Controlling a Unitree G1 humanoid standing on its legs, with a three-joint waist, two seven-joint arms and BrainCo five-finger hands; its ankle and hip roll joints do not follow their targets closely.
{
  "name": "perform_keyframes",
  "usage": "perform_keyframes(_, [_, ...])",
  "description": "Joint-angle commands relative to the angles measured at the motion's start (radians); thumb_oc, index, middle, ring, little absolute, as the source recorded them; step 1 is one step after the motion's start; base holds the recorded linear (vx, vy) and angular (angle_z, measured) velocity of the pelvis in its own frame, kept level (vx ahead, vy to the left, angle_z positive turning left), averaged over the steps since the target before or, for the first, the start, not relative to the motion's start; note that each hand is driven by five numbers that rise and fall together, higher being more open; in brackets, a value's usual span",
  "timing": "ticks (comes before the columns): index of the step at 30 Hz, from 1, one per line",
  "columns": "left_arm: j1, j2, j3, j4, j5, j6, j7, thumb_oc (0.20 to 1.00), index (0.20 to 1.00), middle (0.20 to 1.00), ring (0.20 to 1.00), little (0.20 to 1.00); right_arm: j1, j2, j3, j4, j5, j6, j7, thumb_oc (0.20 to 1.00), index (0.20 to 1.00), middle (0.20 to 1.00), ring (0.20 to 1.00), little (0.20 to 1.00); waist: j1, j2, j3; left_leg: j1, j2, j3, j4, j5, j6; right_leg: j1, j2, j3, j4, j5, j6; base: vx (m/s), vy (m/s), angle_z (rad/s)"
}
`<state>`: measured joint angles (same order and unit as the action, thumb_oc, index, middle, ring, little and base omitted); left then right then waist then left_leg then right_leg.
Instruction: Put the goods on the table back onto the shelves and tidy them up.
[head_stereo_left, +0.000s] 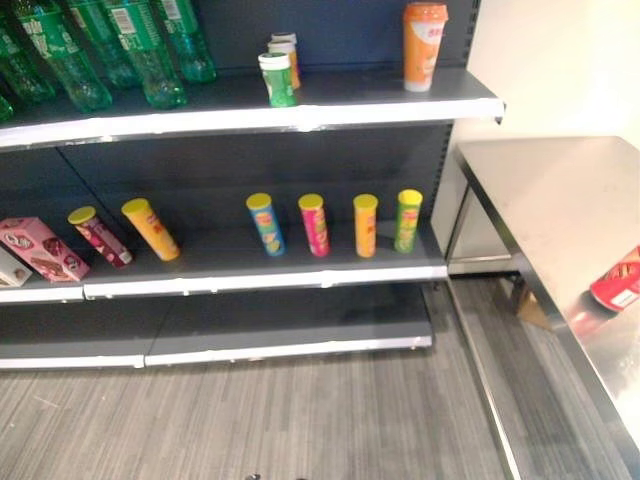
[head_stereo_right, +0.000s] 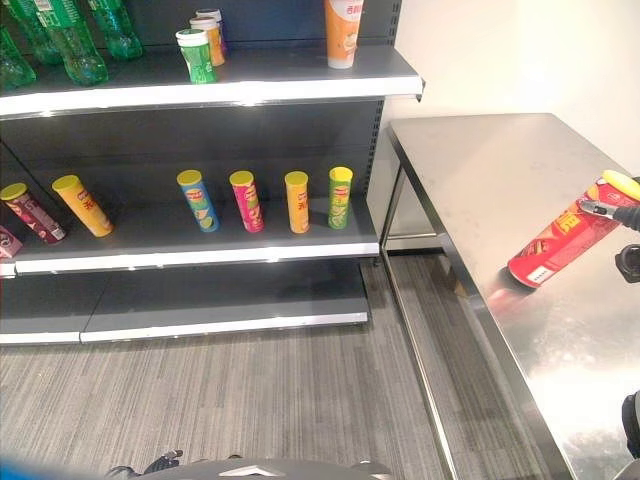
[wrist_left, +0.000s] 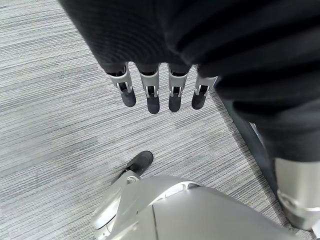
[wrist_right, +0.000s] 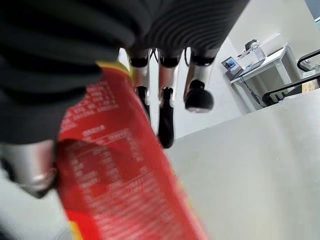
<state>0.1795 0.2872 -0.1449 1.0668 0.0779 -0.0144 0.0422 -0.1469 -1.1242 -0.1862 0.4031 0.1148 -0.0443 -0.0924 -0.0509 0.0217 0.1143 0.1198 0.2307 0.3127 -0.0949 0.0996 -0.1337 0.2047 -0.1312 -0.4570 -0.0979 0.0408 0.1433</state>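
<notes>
The right hand (wrist_right: 165, 107) gripped the red can (head_stereo_right: 560, 245), roughly upright at the worktop (head_stereo_right: 480, 170); the shelf (head_stereo_right: 200, 240) awaited it; the left hand (wrist_left: 160, 92) hung relaxed, holding nothing

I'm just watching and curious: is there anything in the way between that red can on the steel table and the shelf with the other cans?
Nothing visible blocks it. The red can is roughly upright at the steel table, with the right hand at it. Between the table and the middle shelf is open floor, and the shelf has free space left of the blue can.
</notes>
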Motion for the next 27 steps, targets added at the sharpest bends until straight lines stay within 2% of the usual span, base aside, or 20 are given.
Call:
perform_keyframes(1, [-0.057,0.048,-0.010,0.020,-0.023,-0.010,0.034,1.000,1.000,1.000,1.000,1.000,-0.088,0.003,-0.001,-0.124,-0.071,-0.119,-0.091,0.200,0.200,0.200,0.200,0.200,0.020,-0.022,-0.007,0.015,0.107,0.044,0.028,0.029,-0.084,-0.035,0.034,0.051,0.032,-0.127,-0.039,0.00,-0.019,-0.14])
perform_keyframes(3, [-0.056,0.045,0.001,0.018,-0.017,-0.011,0.035,1.000,1.000,1.000,1.000,1.000,-0.064,0.015,-0.021,-0.186,-0.093,-0.132,-0.097,0.200,0.200,0.200,0.200,0.200,0.019,-0.020,-0.006,0.015,0.107,0.045,0.031,0.027,-0.083,-0.036,0.035,0.053,0.030,-0.127,-0.039,-0.04,-0.023,-0.02])
perform_keyframes(4, [-0.069,0.045,0.022,0.004,-0.019,-0.016,0.048,1.000,1.000,1.000,1.000,1.000,-0.013,0.050,-0.062,-0.380,-0.163,-0.155,-0.100,0.200,0.200,0.200,0.200,0.200,0.027,-0.022,0.016,-0.022,0.103,0.004,0.060,0.022,-0.084,-0.054,0.031,0.059,0.032,-0.124,-0.037,-0.07,-0.030,0.05])
perform_keyframes(6, [-0.071,0.047,0.027,-0.003,-0.023,-0.018,0.050,1.000,1.000,1.000,1.000,1.000,0.008,0.063,-0.076,-0.437,-0.176,-0.157,-0.092,0.200,0.200,0.200,0.200,0.200,0.024,-0.025,0.020,-0.045,0.098,-0.017,0.084,0.006,-0.079,-0.062,0.027,0.059,0.036,-0.124,-0.036,-0.08,-0.009,0.00])
perform_keyframes(8, [-0.072,0.047,0.036,-0.012,-0.033,-0.020,0.056,1.000,1.000,1.000,1.000,1.000,0.008,0.087,-0.071,-0.510,-0.187,-0.166,-0.084,0.200,0.200,0.200,0.200,0.200,0.027,-0.031,0.037,-0.091,0.095,-0.049,0.163,-0.022,-0.077,-0.068,0.018,0.060,0.040,-0.122,-0.036,-0.08,0.035,0.13])
perform_keyframes(10, [-0.066,0.048,0.042,-0.024,-0.041,-0.021,0.061,1.000,1.000,1.000,1.000,1.000,0.017,0.102,-0.067,-0.553,-0.193,-0.169,-0.076,0.200,0.200,0.200,0.200,0.200,0.027,-0.032,0.041,-0.094,0.107,-0.057,0.182,-0.033,-0.079,-0.065,0.013,0.059,0.036,-0.117,-0.033,-0.01,0.093,0.19])
perform_keyframes(12, [-0.065,0.049,0.045,-0.024,-0.043,-0.021,0.063,1.000,1.000,1.000,1.000,1.000,0.015,0.103,-0.057,-0.573,-0.203,-0.168,-0.072,0.200,0.200,0.200,0.200,0.200,0.028,-0.034,0.041,-0.086,0.121,-0.055,0.173,-0.030,-0.083,-0.062,0.011,0.062,0.034,-0.114,-0.028,0.03,0.176,0.11])
perform_keyframes(13, [-0.072,0.055,0.052,-0.018,-0.045,-0.026,0.080,1.000,1.000,1.000,1.000,1.000,0.012,0.094,-0.029,-0.613,-0.227,-0.165,-0.063,0.200,0.200,0.200,0.200,0.200,0.029,-0.045,0.044,-0.083,0.171,-0.063,0.148,0.010,-0.095,-0.076,-0.024,0.063,0.044,-0.100,-0.007,0.03,0.226,-0.01])
perform_keyframes(14, [-0.072,0.055,0.052,-0.017,-0.045,-0.027,0.081,1.000,1.000,1.000,1.000,1.000,0.011,0.094,-0.027,-0.613,-0.227,-0.165,-0.063,0.200,0.200,0.200,0.200,0.200,0.028,-0.045,0.045,-0.079,0.172,-0.063,0.147,0.009,-0.097,-0.074,-0.024,0.063,0.046,-0.103,-0.007,0.02,0.361,-0.20])
perform_keyframes(17, [-0.093,0.056,0.043,-0.022,-0.050,-0.032,0.092,1.000,1.000,1.000,1.000,1.000,0.010,0.082,-0.003,-0.628,-0.232,-0.159,-0.059,0.200,0.200,0.200,0.200,0.200,0.017,-0.043,0.040,-0.082,0.214,-0.080,0.101,0.052,-0.101,-0.101,-0.077,0.061,0.058,-0.090,0.029,0.01,0.364,-0.08])
perform_keyframes(19, [-0.095,0.057,0.038,-0.028,-0.047,-0.031,0.092,1.000,1.000,1.000,1.000,1.000,0.011,0.086,0.002,-0.644,-0.228,-0.158,-0.051,0.200,0.200,0.200,0.200,0.200,0.014,-0.037,0.036,-0.089,0.212,-0.095,0.099,0.050,-0.102,-0.106,-0.088,0.068,0.058,-0.085,0.039,0.07,0.444,0.12])
perform_keyframes(20, [-0.105,0.053,0.020,-0.030,-0.033,-0.032,0.086,1.000,1.000,1.000,1.000,1.000,0.029,0.107,0.006,-0.665,-0.226,-0.152,-0.037,0.200,0.200,0.200,0.200,0.200,0.007,-0.026,0.017,-0.099,0.170,-0.113,0.109,-0.025,-0.107,-0.105,-0.156,0.067,0.059,-0.045,0.074,0.09,0.442,0.19])
perform_keyframes(21, [-0.106,0.053,0.019,-0.030,-0.033,-0.032,0.086,1.000,1.000,1.000,1.000,1.000,0.031,0.107,0.005,-0.666,-0.226,-0.152,-0.037,0.200,0.200,0.200,0.200,0.200,0.007,-0.028,0.016,-0.104,0.166,-0.115,0.109,-0.023,-0.104,-0.108,-0.159,0.066,0.058,-0.042,0.074,0.13,0.643,0.37])
perform_keyframes(22, [-0.115,0.052,0.013,-0.025,-0.024,-0.031,0.084,1.000,1.000,1.000,1.000,1.000,0.030,0.122,0.015,-0.668,-0.231,-0.147,-0.031,0.200,0.200,0.200,0.200,0.200,0.005,-0.028,0.011,-0.109,0.137,-0.105,0.105,-0.046,-0.095,-0.118,-0.197,0.068,0.061,-0.014,0.092,0.06,0.397,0.33])
perform_keyframes(24, [-0.126,0.062,0.001,-0.025,-0.009,-0.032,0.081,1.000,1.000,1.000,1.000,1.000,0.009,0.160,0.054,-0.677,-0.250,-0.137,-0.027,0.200,0.200,0.200,0.200,0.200,0.006,-0.035,0.010,-0.090,0.059,-0.083,0.072,-0.088,-0.066,-0.159,-0.271,0.092,0.089,0.056,0.111,0.07,0.533,0.29])
perform_keyframes(25, [-0.131,0.070,0.001,-0.029,-0.003,-0.032,0.078,1.000,1.000,1.000,1.000,1.000,-0.009,0.172,0.075,-0.675,-0.260,-0.130,-0.022,0.200,0.200,0.200,0.200,0.200,0.009,-0.046,0.008,-0.083,0.021,-0.066,0.049,-0.092,-0.042,-0.194,-0.306,0.109,0.106,0.098,0.115,0.04,0.496,0.11])
perform_keyframes(27, [-0.138,0.094,0.001,-0.037,0.007,-0.030,0.075,1.000,1.000,1.000,1.000,1.000,-0.063,0.209,0.152,-0.683,-0.265,-0.119,-0.013,0.200,0.200,0.200,0.200,0.200,0.018,-0.040,0.023,-0.054,-0.068,-0.028,0.008,-0.118,0.012,-0.250,-0.384,0.096,0.168,0.206,0.112,0.03,0.554,-0.33])
